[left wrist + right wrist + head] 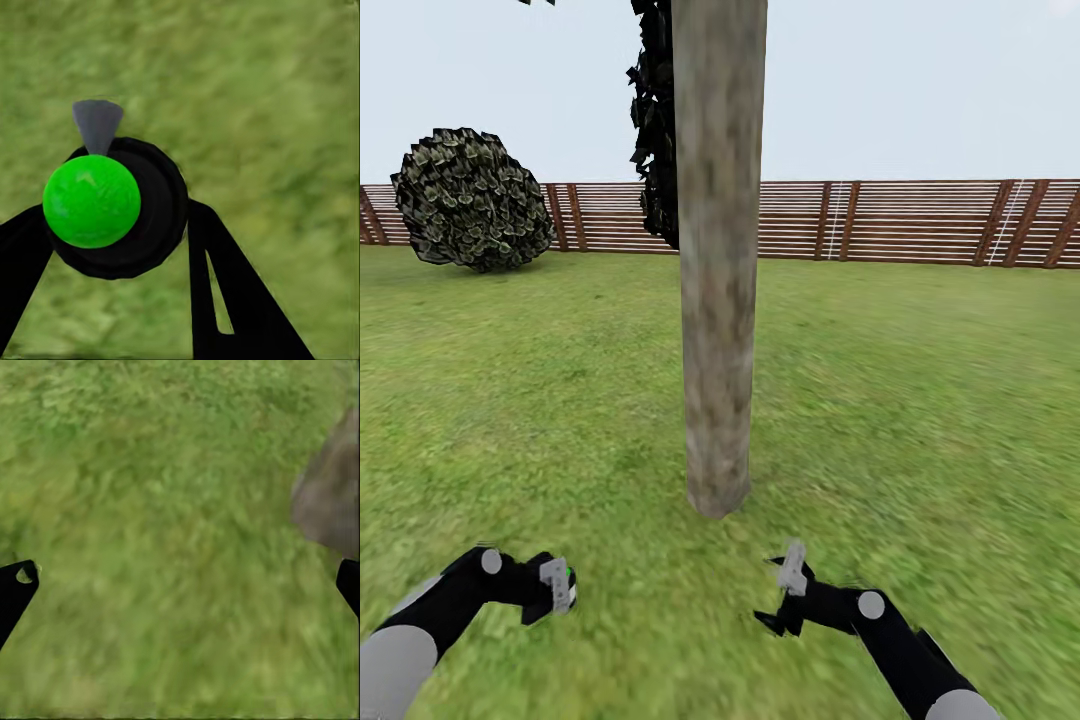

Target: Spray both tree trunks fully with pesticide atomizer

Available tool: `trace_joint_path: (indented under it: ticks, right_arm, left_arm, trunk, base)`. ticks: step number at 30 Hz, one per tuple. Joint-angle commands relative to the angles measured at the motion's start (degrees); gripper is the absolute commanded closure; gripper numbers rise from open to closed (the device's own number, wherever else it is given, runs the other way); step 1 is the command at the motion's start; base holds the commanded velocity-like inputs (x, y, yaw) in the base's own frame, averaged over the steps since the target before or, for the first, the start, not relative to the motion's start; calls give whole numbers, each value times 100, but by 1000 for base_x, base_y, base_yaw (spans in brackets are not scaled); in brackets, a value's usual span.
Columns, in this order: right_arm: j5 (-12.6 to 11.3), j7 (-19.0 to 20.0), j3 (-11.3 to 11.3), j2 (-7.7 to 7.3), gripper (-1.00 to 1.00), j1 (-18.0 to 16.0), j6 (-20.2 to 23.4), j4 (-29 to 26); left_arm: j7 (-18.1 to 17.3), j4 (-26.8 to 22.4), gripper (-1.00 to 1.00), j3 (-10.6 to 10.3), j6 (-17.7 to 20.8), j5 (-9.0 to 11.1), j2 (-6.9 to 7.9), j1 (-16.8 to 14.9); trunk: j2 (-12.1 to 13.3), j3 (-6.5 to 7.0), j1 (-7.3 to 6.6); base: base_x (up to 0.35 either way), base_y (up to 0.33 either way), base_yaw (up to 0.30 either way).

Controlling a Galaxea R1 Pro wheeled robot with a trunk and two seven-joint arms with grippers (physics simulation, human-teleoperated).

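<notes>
With the slim black atomizer w/ green top (91, 201) clamped in the left gripper (557, 585), judged step = spraying the thick pale mottled tree trunk (718, 300) just ahead on the lawn (920, 400). Next: raise and aim the nozzle at the bark. Right gripper (792, 572) spread wide, empty; open grass all round, slat fence (920, 222) far back.

- Thick pale mottled tree trunk (720, 250) runs off the head view's top edge, canopy unseen.
- Reddish-brown slat fence (900, 220) partly hidden behind it.
- Right wrist view catches just a blurred trunk base (334, 502).
</notes>
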Motion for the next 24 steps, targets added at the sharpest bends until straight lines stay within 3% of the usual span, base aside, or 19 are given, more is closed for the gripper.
trace_joint_path:
  ticks: [1, 3, 6, 9, 10, 12, 13, 16, 19, 20, 22, 24]
  right_arm:
    - [46, -338, -50, -72, -100, -2, -42, 183]
    - [28, -1617, -514, -171, -100, -1, -54, 1053]
    - [23, -2702, -1142, -181, -100, -1, -134, 1819]
    - [7, -3367, -1509, -166, -100, -1, -260, 2244]
    - [-83, -3842, -1660, -157, -100, -1, -323, 2477]
    - [-296, -4373, -1760, -150, -100, -1, -434, 2690]
    - [-574, -4853, -1801, -147, -100, 5, -690, 2893]
    - [-902, -5359, -1823, -154, -100, 7, -1131, 3078]
    - [-976, -5464, -1824, -152, -100, 18, -1253, 3128]
    - [-984, -5470, -1822, -142, -100, 36, -1267, 3132]
    - [-987, -5474, -1821, -132, -100, 47, -1274, 3132]
    - [-988, -5478, -1821, -134, -100, 49, -1276, 3132]
  left_arm:
    - [234, 156, 100, 105, -48, 1, -18, -2]
    - [910, 704, 100, 538, -51, 285, -113, -1]
    - [1342, 1039, 100, 797, -47, 688, -199, 0]
    - [1577, 1216, 100, 870, 33, 1085, -338, 0]
    - [1785, 1321, 100, 885, 285, 1315, -475, 0]
    - [2035, 1385, 100, 891, 709, 1495, -632, 0]
    - [2295, 1411, 100, 895, 1125, 1642, -777, 0]
    - [2662, 1419, 100, 916, 1541, 1832, -1002, 0]
    - [3241, 1437, 100, 1045, 1729, 2285, -1197, 0]
    - [3638, 1446, 100, 1081, 1763, 2457, -1330, -2]
    - [4045, 1443, 100, 1096, 1830, 2555, -1443, -7]
    - [4157, 1425, 100, 1095, 1989, 2575, -1555, -10]
  trunk:
    - [-3, -5, -1]
    - [-3, -5, -1]
    - [-3, -5, -1]
    - [-3, -5, -1]
    - [-3, -5, -1]
    - [-3, -5, -1]
    - [-3, -5, -1]
    - [-3, -5, -1]
    - [-3, -5, -1]
    - [-3, -5, -1]
    - [-3, -5, -1]
    - [-3, -5, -1]
  base:
    - [0, 0, 0]
    - [0, 0, 0]
    - [0, 0, 0]
    - [0, 0, 0]
    - [0, 0, 0]
    - [0, 0, 0]
    - [0, 0, 0]
    - [0, 0, 0]
    - [0, 0, 0]
    - [0, 0, 0]
    - [0, 0, 0]
    - [0, 0, 0]
